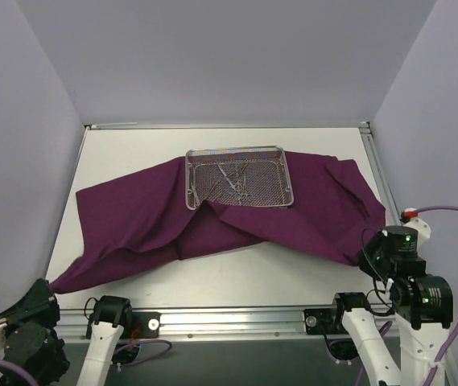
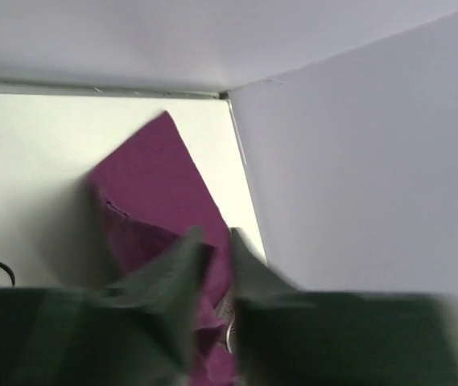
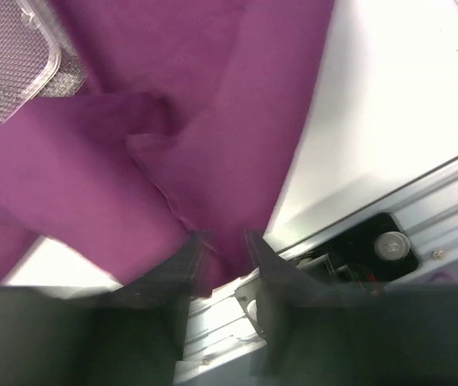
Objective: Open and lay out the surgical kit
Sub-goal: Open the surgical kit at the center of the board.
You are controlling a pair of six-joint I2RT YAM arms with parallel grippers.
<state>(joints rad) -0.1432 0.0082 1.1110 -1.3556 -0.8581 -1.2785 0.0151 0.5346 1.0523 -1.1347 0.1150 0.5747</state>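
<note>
On your table [image 1: 132,149]: 1 dark magenta cloth wrap [image 1: 132,217], spread wide and rumpled; 1 wire-mesh tray [image 1: 237,149] on its far middle, slim metal instruments [image 1: 233,181] inside. Your left fingers [image 2: 176,273] and right fingers [image 3: 182,261]: each pair slightly parted, cloth edge between the tips.

A flat white worktop [image 1: 212,277] sits boxed in by 3 plain, pale lavender-grey walls: a back wall [image 1: 229,56], a left wall [image 1: 11,161] and a right wall [image 1: 446,121]. A thin silver metal strip [image 1: 229,125] runs along the worktop's far edge, and a wider brushed aluminium rail [image 1: 237,320] borders its near edge. The light is soft and even, brightest on the worktop.
</note>
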